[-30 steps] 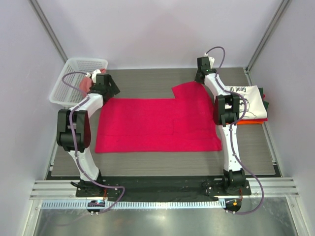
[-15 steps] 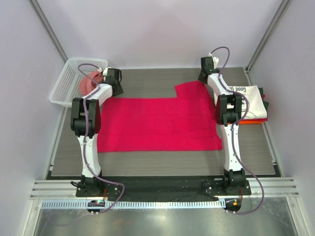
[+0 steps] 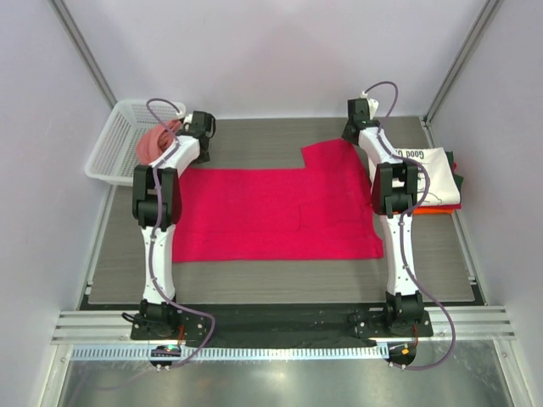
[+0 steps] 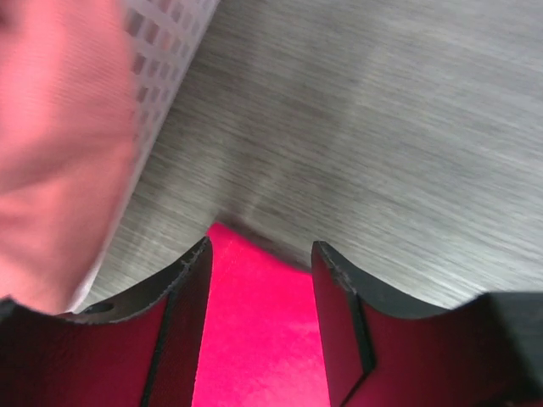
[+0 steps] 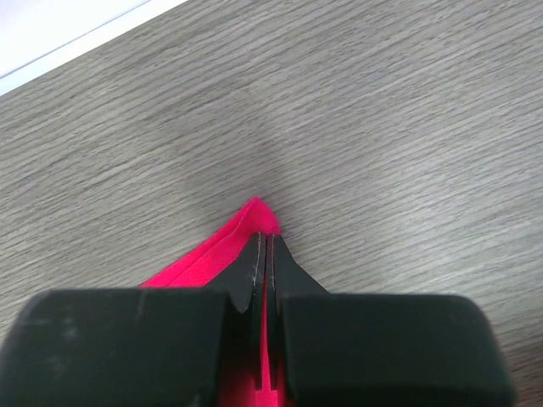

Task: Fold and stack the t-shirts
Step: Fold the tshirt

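A large crimson t-shirt (image 3: 280,212) lies spread flat on the grey table. My right gripper (image 3: 351,129) is at its far right corner, jaws shut on the cloth. The right wrist view shows that gripper (image 5: 270,242) pinching the red corner (image 5: 254,216). My left gripper (image 3: 202,142) hovers at the shirt's far left corner. In the left wrist view it (image 4: 261,259) is open, its fingers (image 4: 188,292) straddling the red corner (image 4: 254,339). A white printed t-shirt (image 3: 428,170) tops a folded stack at the right, over orange and dark ones.
A white mesh basket (image 3: 114,140) stands at the far left with a pinkish-red shirt (image 3: 153,146) in it, close beside my left gripper. The basket's wall (image 4: 165,59) and that cloth (image 4: 59,144) fill the left of the left wrist view. Walls enclose the table.
My left arm has shifted a little to the right and come lower at the shirt's far left corner, and its jaws have narrowed. The right gripper has stayed shut on its corner.
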Available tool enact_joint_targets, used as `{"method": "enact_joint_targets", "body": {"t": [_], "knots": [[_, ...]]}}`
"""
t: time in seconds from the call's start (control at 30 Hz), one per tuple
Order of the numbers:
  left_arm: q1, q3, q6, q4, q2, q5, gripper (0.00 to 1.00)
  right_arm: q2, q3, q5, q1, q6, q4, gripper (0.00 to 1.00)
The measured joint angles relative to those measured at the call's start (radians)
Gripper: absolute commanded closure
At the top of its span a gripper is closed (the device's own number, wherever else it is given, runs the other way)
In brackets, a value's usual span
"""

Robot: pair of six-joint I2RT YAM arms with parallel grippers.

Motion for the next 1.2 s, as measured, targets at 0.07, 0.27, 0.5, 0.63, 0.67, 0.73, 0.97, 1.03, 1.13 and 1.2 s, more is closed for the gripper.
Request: {"method": "enact_joint_targets", "body": {"t": [0.07,0.27,0.5,0.63,0.67,0.73,0.97,1.03,1.13,1.2], "knots": [[0.002,0.037,0.008,-0.04,0.037,0.0,0.51,-0.002,-0.004,-0.002,-0.001,0.004,0.003,0.99],[0.011,0.111,0.024,-0.119,0.09,0.017,0.51,-0.003,-0.009,-0.014,-0.005,0.011,0.008,0.99],[0.035,0.132,0.021,-0.168,0.098,0.026,0.56,-0.005,-0.014,-0.024,-0.008,0.015,0.015,0.99],[0.039,0.132,0.015,-0.174,0.098,0.026,0.71,-0.007,-0.019,-0.027,-0.009,0.015,0.02,0.99],[0.039,0.132,0.01,-0.178,0.098,0.027,0.76,-0.008,-0.021,-0.029,-0.009,0.016,0.022,0.99],[0.039,0.133,0.007,-0.188,0.101,0.029,0.91,-0.01,-0.024,-0.031,-0.01,0.018,0.023,0.99],[0.039,0.134,0.003,-0.199,0.103,0.034,1.0,-0.012,-0.029,-0.041,-0.013,0.023,0.027,0.99],[0.039,0.134,0.003,-0.198,0.103,0.034,1.0,-0.013,-0.029,-0.046,-0.015,0.027,0.027,0.99],[0.039,0.134,0.002,-0.197,0.103,0.033,1.0,-0.013,-0.029,-0.056,-0.019,0.033,0.026,0.99],[0.037,0.134,0.002,-0.196,0.103,0.031,1.0,-0.013,-0.029,-0.066,-0.021,0.035,0.026,0.99]]}}
